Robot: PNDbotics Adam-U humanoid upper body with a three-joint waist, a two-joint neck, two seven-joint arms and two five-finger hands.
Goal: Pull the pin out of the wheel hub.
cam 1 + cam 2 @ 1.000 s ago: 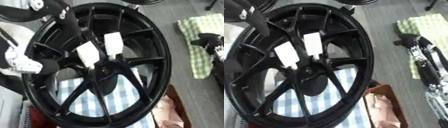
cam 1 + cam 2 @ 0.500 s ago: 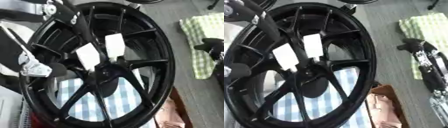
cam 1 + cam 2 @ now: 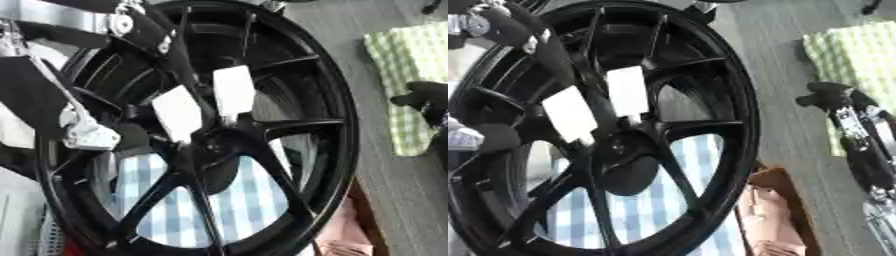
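A large black spoked wheel (image 3: 332,115) stands tilted and fills both views. Two white tags (image 3: 233,92) hang on the spokes just above its hub (image 3: 623,147). I cannot make out a pin at the hub. My left arm comes in from the upper left. Its white wrist piece (image 3: 87,136) and black left hand (image 3: 493,138) lie against the spokes left of the hub, in front of them. My right hand (image 3: 837,100) hangs off to the right, away from the wheel, with straight fingers and nothing in it.
A blue and white checked cloth (image 3: 241,200) lies under the wheel. A green checked cloth (image 3: 407,75) lies at the right on the grey surface. A brown box with something pink in it (image 3: 773,210) sits at the lower right by the rim.
My left wrist and hand have shifted a little to the right, closer to the hub. The wheel and my right hand have stayed almost in place.
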